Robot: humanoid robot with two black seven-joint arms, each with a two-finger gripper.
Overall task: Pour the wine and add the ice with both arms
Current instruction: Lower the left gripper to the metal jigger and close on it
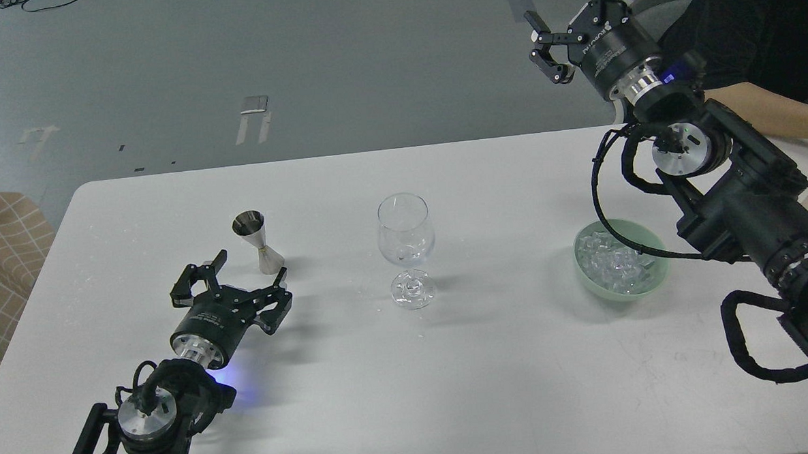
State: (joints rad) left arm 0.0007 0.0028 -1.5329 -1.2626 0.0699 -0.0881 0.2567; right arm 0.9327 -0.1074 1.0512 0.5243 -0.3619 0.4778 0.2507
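Wine glass [406, 249] stands between wide-open left gripper [246, 275] by jigger [258, 242] and wide-open right gripper [572, 25]; clumsy reach could topple it.

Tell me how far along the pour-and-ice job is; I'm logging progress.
Nothing looks finished. The wine glass holds no ice, and any liquid in it is too clear to tell. The left gripper is open beside the jigger, not gripping it. The right gripper is open and raised, empty. The ice sits in the green bowl. Pouring and adding ice remain.
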